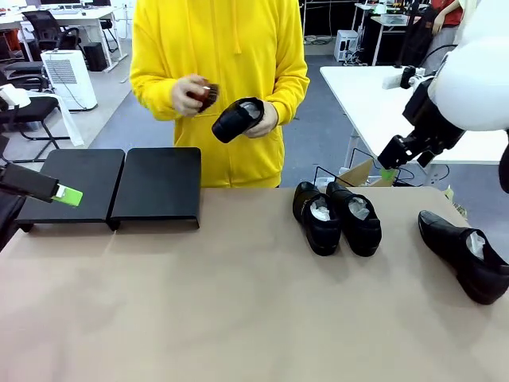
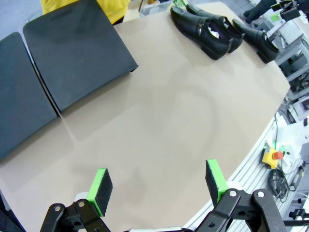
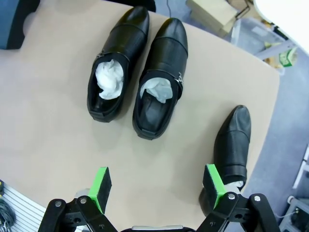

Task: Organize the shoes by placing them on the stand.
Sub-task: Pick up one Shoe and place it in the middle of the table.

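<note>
Across the bench (image 1: 238,318), a person in a yellow hoodie is holding one glossy black shoe (image 1: 237,119) in one hand (image 1: 266,119) and gripping a small brown brush (image 1: 207,95) in the other hand (image 1: 184,94), both raised clear of the surface. You are seeing a pair (image 3: 161,53) lying side by side and slightly apart on the smooth tan top, right of the middle, each rounded, shiny shoe bulging with crumpled white paper (image 3: 110,72). A third shoe (image 1: 461,251) is lying alone near the right edge, well apart from the pair, also carrying paper. Toward the far left, the stand (image 1: 155,183) is sitting as two matte-black rectangular panels, side by side and sloping, with rounded corners. Your left jaws are standing wide apart over the tan top just beside the stand, green pads (image 2: 102,187) showing. Your right jaws are likewise standing wide apart, hovering above the bench between the pair and the third shoe.
</note>
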{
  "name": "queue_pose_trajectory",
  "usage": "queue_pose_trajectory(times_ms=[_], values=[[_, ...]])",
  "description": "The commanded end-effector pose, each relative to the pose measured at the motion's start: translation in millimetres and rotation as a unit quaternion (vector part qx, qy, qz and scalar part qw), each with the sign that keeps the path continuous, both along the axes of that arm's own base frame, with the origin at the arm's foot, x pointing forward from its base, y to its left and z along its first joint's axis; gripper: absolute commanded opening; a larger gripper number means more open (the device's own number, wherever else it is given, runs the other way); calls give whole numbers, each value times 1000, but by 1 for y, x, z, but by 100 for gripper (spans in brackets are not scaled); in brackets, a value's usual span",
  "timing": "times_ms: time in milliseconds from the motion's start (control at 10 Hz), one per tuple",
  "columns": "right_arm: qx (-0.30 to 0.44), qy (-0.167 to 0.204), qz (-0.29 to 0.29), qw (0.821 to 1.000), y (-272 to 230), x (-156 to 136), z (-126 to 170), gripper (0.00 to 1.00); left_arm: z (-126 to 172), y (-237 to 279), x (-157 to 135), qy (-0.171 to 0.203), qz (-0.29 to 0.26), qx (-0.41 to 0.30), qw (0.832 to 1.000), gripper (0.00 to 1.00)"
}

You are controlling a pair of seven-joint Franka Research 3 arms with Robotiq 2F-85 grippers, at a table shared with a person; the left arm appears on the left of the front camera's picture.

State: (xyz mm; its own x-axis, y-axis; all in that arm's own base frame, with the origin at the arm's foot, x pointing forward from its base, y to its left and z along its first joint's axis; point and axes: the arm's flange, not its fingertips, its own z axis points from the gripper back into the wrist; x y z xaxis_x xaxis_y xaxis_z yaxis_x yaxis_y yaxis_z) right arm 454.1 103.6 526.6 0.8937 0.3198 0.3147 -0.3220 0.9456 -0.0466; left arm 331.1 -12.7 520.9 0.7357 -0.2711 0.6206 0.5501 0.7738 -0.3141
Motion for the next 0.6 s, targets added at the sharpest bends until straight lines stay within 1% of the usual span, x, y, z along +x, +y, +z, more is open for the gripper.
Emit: queue_pose_trajectory(times_ms=[0, 200, 500], values=[[-14, 1, 2, 1000, 5, 11, -2, 100, 1, 2, 0, -4, -10, -7, 1000, 100], [-13, -8, -2, 1000, 6, 12, -2, 64, 1, 2, 0, -4, -10, -7, 1000, 100], [-6, -3, -17, 1000, 5, 11, -1, 64, 1, 2, 0, -4, -10, -7, 1000, 100]])
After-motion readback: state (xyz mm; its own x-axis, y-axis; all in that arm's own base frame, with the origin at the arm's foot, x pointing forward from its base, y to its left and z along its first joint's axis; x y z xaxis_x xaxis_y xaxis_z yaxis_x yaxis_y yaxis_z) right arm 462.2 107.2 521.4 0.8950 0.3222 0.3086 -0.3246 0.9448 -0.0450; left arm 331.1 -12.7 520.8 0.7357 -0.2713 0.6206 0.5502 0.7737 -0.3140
